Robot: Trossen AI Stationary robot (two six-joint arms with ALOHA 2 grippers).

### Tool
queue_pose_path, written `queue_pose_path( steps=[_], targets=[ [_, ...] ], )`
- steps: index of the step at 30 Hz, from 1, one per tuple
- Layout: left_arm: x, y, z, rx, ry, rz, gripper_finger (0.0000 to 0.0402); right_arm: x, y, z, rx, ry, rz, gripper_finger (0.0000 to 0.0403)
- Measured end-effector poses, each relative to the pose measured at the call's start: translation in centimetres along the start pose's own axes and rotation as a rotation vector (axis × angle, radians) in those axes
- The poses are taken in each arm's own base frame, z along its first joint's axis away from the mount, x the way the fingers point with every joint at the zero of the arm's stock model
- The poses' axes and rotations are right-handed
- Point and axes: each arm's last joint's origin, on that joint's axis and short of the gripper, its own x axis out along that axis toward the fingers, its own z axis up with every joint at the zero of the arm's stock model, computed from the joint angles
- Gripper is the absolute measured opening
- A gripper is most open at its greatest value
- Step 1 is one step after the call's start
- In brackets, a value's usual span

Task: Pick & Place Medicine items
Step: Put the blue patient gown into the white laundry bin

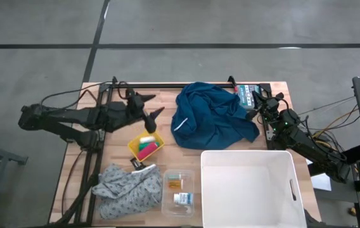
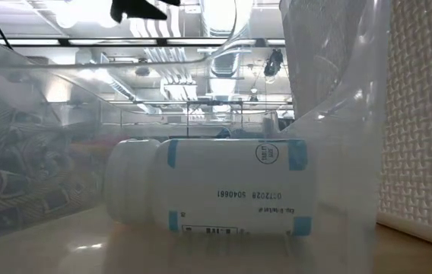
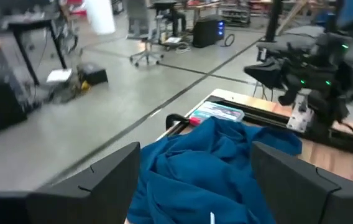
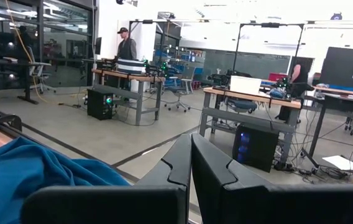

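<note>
My left gripper (image 1: 149,106) hangs open above the table's middle left, over the gap between a yellow tub (image 1: 146,146) and the blue cloth (image 1: 212,117); nothing is between its fingers (image 3: 196,149). A clear tray (image 1: 179,190) near the front holds a small orange item (image 1: 175,183) and a white bottle with blue bands (image 1: 183,199), which lies on its side (image 2: 208,190). A white and blue-green carton (image 1: 250,92) lies flat at the far edge (image 3: 217,113). My right gripper (image 1: 255,100) waits beside it, shut (image 4: 191,140).
A large white bin (image 1: 250,187) fills the front right. A grey patterned cloth (image 1: 129,187) lies at the front left beside the clear tray. The yellow tub holds red, green and white pieces. A black bar (image 1: 167,85) runs along the table's far edge.
</note>
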Motion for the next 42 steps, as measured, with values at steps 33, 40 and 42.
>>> queue_pose_path(
  steps=[33,40,42],
  targets=[
    [4.3,-1.9,-2.9,-0.005,0.106,0.026,0.0304,0.0,0.0,0.0,0.000,0.000,0.000,0.0008],
    [6.0,-2.8,-4.6,0.038,0.168,0.039,0.0304,0.0,0.0,0.0,0.000,0.000,0.000,0.0008],
    [6.6,-2.9,-5.1,0.048,0.185,0.049,0.0304,0.0,0.0,0.0,0.000,0.000,0.000,0.0008]
  ],
)
